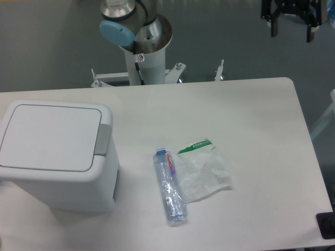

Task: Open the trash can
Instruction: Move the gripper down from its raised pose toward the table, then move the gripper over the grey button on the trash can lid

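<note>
The trash can (pixel 57 157) stands on the left side of the white table (pixel 251 115). It is a large boxy white bin with rounded corners. Its flat white lid (pixel 49 137) lies shut, and the grey push tab (pixel 102 140) is on its right edge. My gripper (pixel 291 26) is at the top right of the view, far from the trash can, with two black fingers (pixel 273 25) spread apart and nothing between them.
A clear plastic bottle (pixel 169 185) lies on its side near the table's middle front. A crumpled clear wrapper with a green strip (pixel 205 170) lies right beside it. The arm's base (pixel 144 47) stands behind the far edge. A black object (pixel 326 226) sits at the front right corner.
</note>
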Tool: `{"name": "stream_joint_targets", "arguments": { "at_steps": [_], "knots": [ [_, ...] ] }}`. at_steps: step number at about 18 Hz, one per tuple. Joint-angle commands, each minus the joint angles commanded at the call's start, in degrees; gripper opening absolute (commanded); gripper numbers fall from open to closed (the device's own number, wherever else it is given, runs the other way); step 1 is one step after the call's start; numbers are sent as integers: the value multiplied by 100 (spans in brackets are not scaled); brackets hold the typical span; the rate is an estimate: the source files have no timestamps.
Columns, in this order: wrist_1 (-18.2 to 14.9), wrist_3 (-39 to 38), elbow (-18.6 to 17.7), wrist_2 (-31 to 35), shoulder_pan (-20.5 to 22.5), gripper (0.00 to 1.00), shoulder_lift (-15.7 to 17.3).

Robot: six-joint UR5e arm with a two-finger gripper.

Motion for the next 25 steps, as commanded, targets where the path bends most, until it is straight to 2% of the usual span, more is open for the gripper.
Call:
{"name": "stream_joint_targets", "arguments": {
  "at_steps": [4, 6, 9, 12, 14, 16, 21, 25],
  "knots": [
    [0, -9, 0, 0, 0, 100, 9],
    [-26, -366, 70, -17, -44, 100, 0],
    [26, -2296, 211, -18, -622, 100, -87],
    [526, -4186, 220, -26, -1167, 100, -219],
    [781, -5181, 228, -26, -1457, 100, -307],
    [879, -5737, 246, -18, -1660, 100, -351],
    [888, -6590, 255, -9, -2038, 100, -404],
    [888, -7337, 308, -9, -2512, 100, -518]
  ]
}}
